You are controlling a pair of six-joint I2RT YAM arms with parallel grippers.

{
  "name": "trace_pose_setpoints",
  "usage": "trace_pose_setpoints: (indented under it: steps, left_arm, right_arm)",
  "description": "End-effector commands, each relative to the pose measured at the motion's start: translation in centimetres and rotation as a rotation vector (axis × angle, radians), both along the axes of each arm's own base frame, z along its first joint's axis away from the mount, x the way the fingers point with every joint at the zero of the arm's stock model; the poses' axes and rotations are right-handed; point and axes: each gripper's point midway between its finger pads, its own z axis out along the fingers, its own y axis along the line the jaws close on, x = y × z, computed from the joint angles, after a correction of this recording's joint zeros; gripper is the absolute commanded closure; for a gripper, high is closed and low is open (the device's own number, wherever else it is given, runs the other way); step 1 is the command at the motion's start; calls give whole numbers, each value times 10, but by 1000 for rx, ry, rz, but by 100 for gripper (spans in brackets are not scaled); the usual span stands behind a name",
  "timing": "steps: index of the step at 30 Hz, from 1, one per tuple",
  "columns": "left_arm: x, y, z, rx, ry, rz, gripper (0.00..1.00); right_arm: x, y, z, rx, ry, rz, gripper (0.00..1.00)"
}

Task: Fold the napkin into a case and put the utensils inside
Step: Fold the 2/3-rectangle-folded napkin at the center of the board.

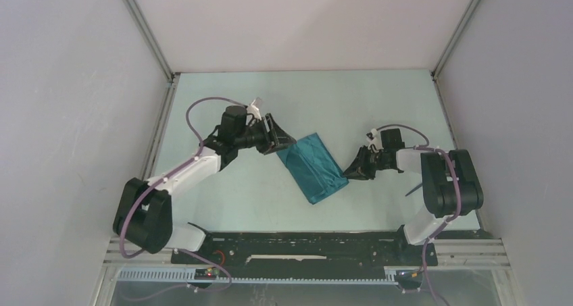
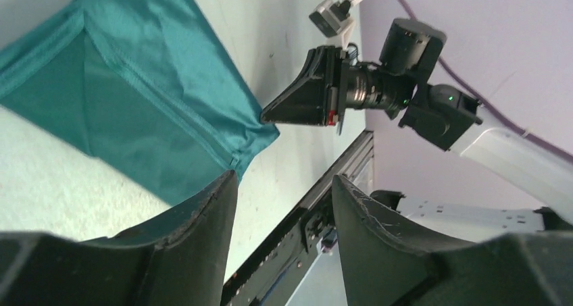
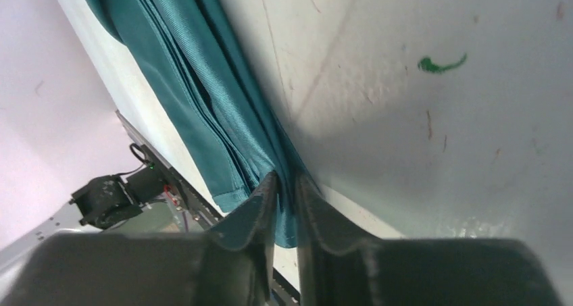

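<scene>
Pale mint bench (image 1: 230, 198) boxed in by plain white walls (image 1: 304, 22), with a black rail (image 1: 304, 242) along the near edge where both arms are bolted.

Just past that, around the middle of the bench, sits the napkin (image 1: 312, 165). It's shiny teal satin, folded into a broad flat rectangle lying on a diagonal, with one end toward the near right corner and the other toward the far left. Up close you can see the stitched hems and a few layers stacked at the edge.

The right gripper (image 1: 353, 171) is at the nearer end of the rectangle, jaws nearly together and pinching the cloth's edge between them. There's a small green scribble (image 3: 442, 64) on the bench beside it, but it's not readable as anything.

The left gripper (image 1: 284, 140) is at the farther end, well above the cloth. Its jaws are spread apart with nothing between them.
</scene>
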Motion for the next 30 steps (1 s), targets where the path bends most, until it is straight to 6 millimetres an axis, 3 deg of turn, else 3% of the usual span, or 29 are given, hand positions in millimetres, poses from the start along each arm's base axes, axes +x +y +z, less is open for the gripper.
trace_pose_setpoints:
  steps: [1,4,6,8,10,11,15,19,24,30]
  left_arm:
    - [-33,5,-16,155,-16,-39,41]
    - [-50,-2,-23,213,-32,-67,40]
    - [-60,-7,-31,261,-43,-78,39]
    - [-70,-9,-39,322,-61,-75,28]
    - [-80,-13,-48,378,-75,-78,25]
    - [-85,-15,-53,411,-81,-71,24]
    - [-105,-27,-74,534,-86,-59,21]
    - [-126,-58,-84,653,-91,-120,18]
    - [-138,-91,-104,891,-60,-166,25]
    - [-137,-112,-125,984,-17,-160,36]
  right_arm:
    - [-7,11,7,51,-28,24,82]
    - [-23,29,9,94,-4,15,85]
    - [-41,52,15,153,21,9,87]
    - [-59,76,22,189,20,15,86]
    - [-72,91,29,202,1,19,79]
    - [-74,91,30,189,1,9,69]
    - [-64,54,29,56,-54,-63,36]
    - [-49,-7,35,-81,-106,-222,21]
    - [-28,-46,53,-148,-186,-303,19]
    - [-24,-45,47,-138,-159,-264,21]
